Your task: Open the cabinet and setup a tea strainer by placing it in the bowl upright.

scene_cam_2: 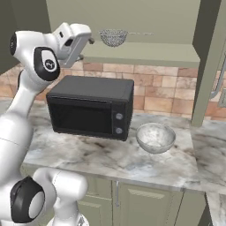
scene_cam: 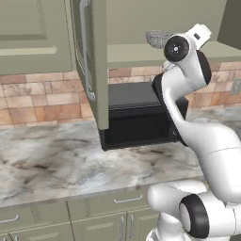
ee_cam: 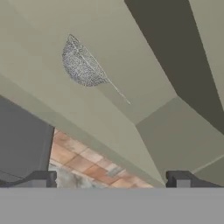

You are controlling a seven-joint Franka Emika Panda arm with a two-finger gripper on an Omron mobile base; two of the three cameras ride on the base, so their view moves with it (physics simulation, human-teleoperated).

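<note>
The cabinet [scene_cam_2: 145, 55] stands open, with its doors [scene_cam: 92, 61] swung outward. On its lower shelf lies the tea strainer [scene_cam_2: 113, 37], a silver mesh cup with a thin handle pointing right; it also shows as the strainer [scene_cam: 157, 38] and the strainer [ee_cam: 81, 65]. My gripper [scene_cam_2: 89, 40] hovers at the shelf's front edge, left of the strainer and apart from it. It is open, with the gripper [ee_cam: 111, 179] holding nothing between its fingertips [ee_cam: 39, 178]. The speckled bowl [scene_cam_2: 155, 137] sits upright on the counter, right of the microwave.
A black microwave [scene_cam_2: 90, 106] stands on the marble counter [scene_cam: 56, 160] directly under the open cabinet. The right cabinet door [scene_cam_2: 209, 62] hangs out over the counter near the bowl. A brick backsplash runs behind. Base cabinets [scene_cam: 108, 212] lie below the counter edge.
</note>
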